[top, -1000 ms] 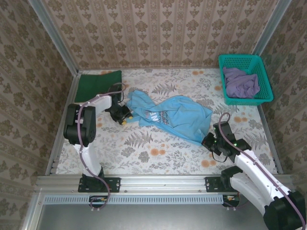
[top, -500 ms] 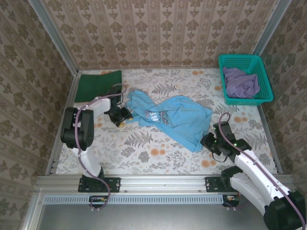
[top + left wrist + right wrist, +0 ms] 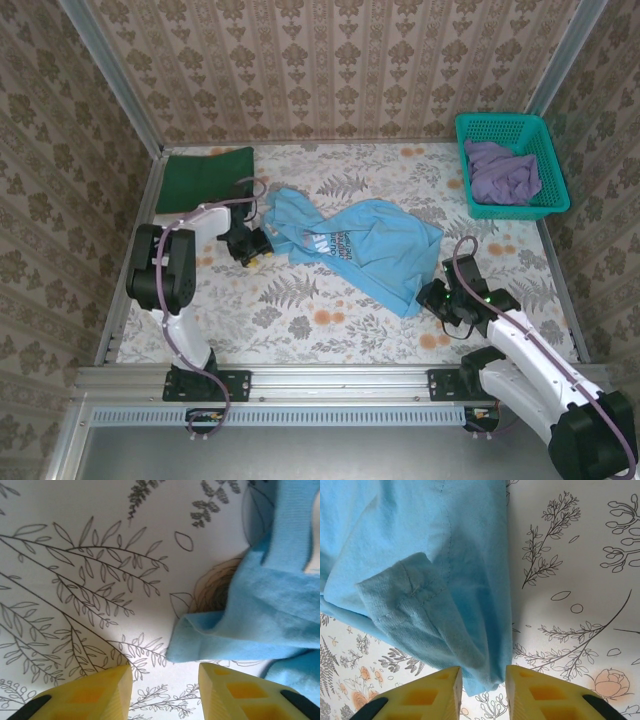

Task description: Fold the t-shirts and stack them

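R pincer agape over blue tee hem

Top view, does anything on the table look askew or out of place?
Yes. The light blue t-shirt lies rumpled and slanted across the table, one sleeve doubled over, unlike the dark green t-shirt folded flat at the far left corner.

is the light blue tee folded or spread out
Spread out, not folded: the light blue tee lies rumpled across the table, chest lettering showing, some edges turned over.
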You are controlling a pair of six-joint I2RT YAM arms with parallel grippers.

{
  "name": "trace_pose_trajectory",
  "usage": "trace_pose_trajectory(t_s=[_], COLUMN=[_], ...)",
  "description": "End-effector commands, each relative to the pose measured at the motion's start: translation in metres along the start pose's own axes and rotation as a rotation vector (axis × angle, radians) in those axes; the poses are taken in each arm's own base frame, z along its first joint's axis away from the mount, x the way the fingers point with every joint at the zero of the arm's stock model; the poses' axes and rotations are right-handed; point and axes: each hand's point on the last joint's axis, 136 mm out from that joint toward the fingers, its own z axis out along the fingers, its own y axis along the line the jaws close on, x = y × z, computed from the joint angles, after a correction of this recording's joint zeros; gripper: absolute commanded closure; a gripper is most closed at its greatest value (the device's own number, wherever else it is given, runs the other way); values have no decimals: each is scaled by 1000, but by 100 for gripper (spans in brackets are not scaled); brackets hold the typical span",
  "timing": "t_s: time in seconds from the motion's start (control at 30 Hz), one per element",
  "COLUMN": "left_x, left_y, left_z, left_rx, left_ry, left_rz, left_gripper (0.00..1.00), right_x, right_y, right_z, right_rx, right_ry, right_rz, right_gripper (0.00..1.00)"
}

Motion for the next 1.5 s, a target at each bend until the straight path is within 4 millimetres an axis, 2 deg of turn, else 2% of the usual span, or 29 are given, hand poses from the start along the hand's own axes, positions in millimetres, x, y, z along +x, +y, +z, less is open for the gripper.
trace_pose_trajectory(t_s=[0.0, 0.3, 0.5, 0.83, 1.07, 1.2, 1.47], left_x=[-7, -17, -21, -6, -9, -6, -8], left_y=[-3, -2, -21, -24, -30, -23, -18], left_z=[8, 19, 12, -10, -25, -22, -5], left_rx=[-16, -49, 14, 62, 71, 42, 1], left_ry=[0, 18, 8, -60, -102, -91, -52], left_rz=[36, 58, 78, 97, 99, 85, 76], left_gripper=[61, 78, 68, 73, 73, 68, 70], right_x=[-4, -12, -15, -10, -8, -5, -5], right_y=[-5, -3, 4, 5, 3, 0, 0], right_z=[-8, -19, -24, -19, -16, -13, -10], right_rx=[34, 62, 45, 14, 8, 10, -2], right_ry=[-25, -50, -53, -38, -34, -27, -34], right_rz=[-6, -22, -41, -30, -27, -22, -11], right_gripper=[66, 63, 63, 64, 64, 64, 64])
